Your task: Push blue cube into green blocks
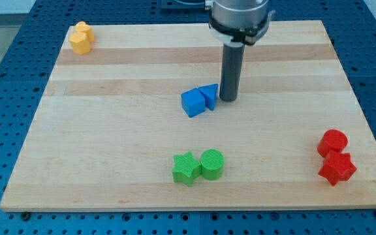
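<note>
Resting on a blue perforated base [5, 59], a pale wooden board [129, 137] with lengthwise grain bands fills most of the camera view; of the room, only a strip of light background shows at the view's top corners.

The rod carries no pincer, so there is nothing to spread or press together; it ends in my tip [228, 99], which stands on the board just above centre. The blue cube [192, 103] lies near the board's middle, to the view's left of my tip. Between the two sits a blue triangular block [209, 96], touching the cube on one side and just beside or against my tip on the other; actual contact with the tip cannot be confirmed.

The green blocks lie well apart from the cube, toward the view's bottom: a green star-shaped block [186, 168] touching a green cylinder [212, 164] on its right.

Two yellow blocks [81, 37] cluster at the top-left corner; their shapes are hard to make out. A red cylinder [333, 142] and a red star-shaped block [337, 168] sit together at the right edge. The arm's grey housing [239, 16] is cut off by the view's top.
</note>
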Robot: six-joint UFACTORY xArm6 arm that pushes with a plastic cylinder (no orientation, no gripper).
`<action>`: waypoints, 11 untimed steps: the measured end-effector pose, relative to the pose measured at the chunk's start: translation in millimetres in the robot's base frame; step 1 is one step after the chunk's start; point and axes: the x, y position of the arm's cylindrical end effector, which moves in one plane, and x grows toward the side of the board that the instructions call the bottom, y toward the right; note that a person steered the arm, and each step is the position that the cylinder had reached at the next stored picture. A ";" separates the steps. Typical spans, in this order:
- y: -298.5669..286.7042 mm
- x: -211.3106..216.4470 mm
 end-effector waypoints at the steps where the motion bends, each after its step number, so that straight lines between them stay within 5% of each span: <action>1: -1.4 19.5; 3: 3.9 -56.8; 4: -37.2 -59.3; 6: -63.8 22.4; 8: -64.2 8.0; 11: -71.0 72.2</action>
